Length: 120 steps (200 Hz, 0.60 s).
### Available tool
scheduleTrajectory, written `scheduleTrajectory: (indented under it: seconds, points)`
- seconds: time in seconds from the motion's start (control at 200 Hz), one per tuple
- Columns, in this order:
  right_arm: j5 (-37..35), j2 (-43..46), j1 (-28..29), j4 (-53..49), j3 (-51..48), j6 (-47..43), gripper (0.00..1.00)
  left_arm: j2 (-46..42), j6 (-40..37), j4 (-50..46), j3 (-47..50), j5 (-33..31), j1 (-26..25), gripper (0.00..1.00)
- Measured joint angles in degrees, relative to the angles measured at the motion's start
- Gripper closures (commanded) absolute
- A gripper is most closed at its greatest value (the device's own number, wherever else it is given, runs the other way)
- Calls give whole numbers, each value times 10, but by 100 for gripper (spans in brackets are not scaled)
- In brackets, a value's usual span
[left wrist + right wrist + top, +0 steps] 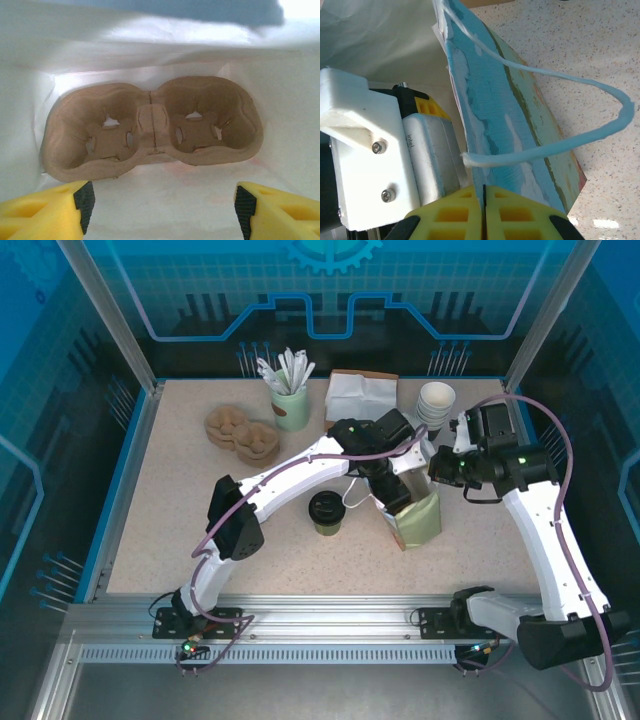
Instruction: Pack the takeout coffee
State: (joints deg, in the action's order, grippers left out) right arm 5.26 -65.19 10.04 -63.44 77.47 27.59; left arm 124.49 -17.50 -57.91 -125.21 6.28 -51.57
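Observation:
The takeout coffee (326, 511), a short pale green cup with a black lid, stands upright on the table left of the paper bag (418, 519). My left gripper (165, 212) reaches into the bag's mouth and is open, with nothing between its fingers (84, 200). Beyond them a brown pulp cup carrier (150, 127) lies at the bottom of the bag. My right gripper (484, 200) is shut on the rim of the paper bag (510, 115), beside its pale cord handle (570, 145). From above, that right gripper (442, 468) sits at the bag's upper right edge.
A stack of brown carriers (242, 435) lies at the back left. Next to it stands a mint cup of white stirrers (290, 405). White folded paper (360, 395) and a stack of white cups (435, 402) are at the back. The left arm's wrist camera (430, 150) is close beside the bag rim.

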Motion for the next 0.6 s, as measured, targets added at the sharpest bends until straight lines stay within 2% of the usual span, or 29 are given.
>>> scheduleTrajectory:
  seconds: [0.33, 0.46, 0.6]
  points:
    - [32, 15, -12, 24, -23, 46, 88, -73, 48, 37, -2, 43, 12, 19]
    - [46, 15, -13, 38, -31, 62, 77, -100, 75, 53, -6, 52, 20, 19]
    - [55, 15, -16, 35, -32, 69, 59, -121, 103, 68, -7, 54, 31, 18]
